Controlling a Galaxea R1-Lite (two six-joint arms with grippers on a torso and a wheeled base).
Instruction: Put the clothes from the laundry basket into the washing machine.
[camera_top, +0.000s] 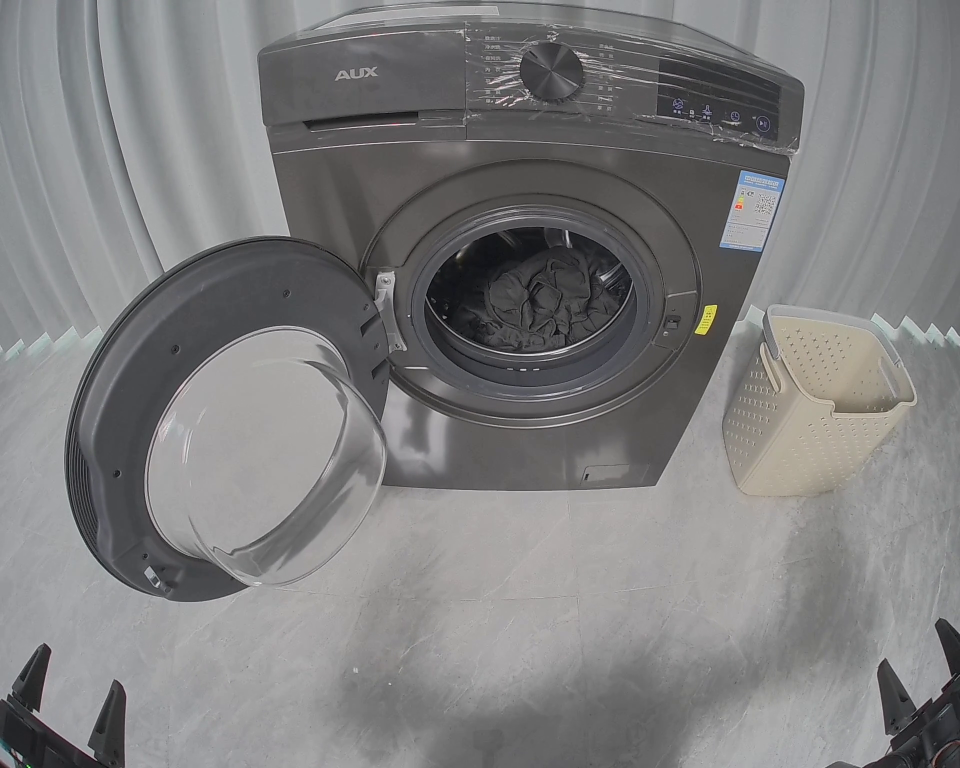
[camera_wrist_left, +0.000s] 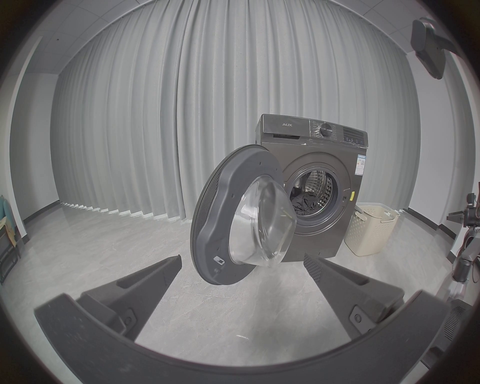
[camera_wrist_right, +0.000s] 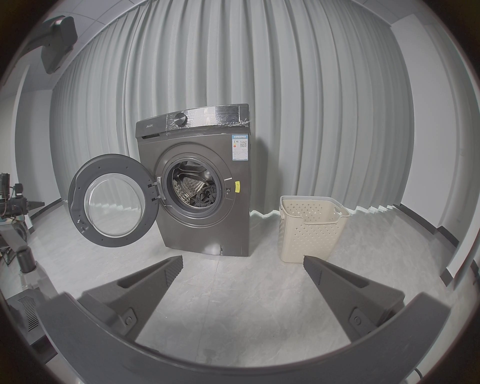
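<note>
Clothes: dark crumpled garments (camera_top: 535, 295) heaped inside grey front-loading washing machine (camera_top: 520, 460), round glass-bowled door (camera_top: 130, 400) swung wide for access. Cream perforated plastic laundry basket (camera_top: 790, 440) stands just beside machine, handy for unloading. We hold left gripper (camera_top: 78, 672) and right gripper (camera_top: 915, 648) low, well back, jaws spread wide, gripping nothing; loading looks done.

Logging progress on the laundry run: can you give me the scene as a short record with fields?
washing machine: front loader on the floor
door: swung open toward the robot's left
clothes: dark pile inside the machine
laundry basket: right of the machine, no clothes visible inside
left gripper: open, empty, low in front
right gripper: open, empty, low in front
</note>
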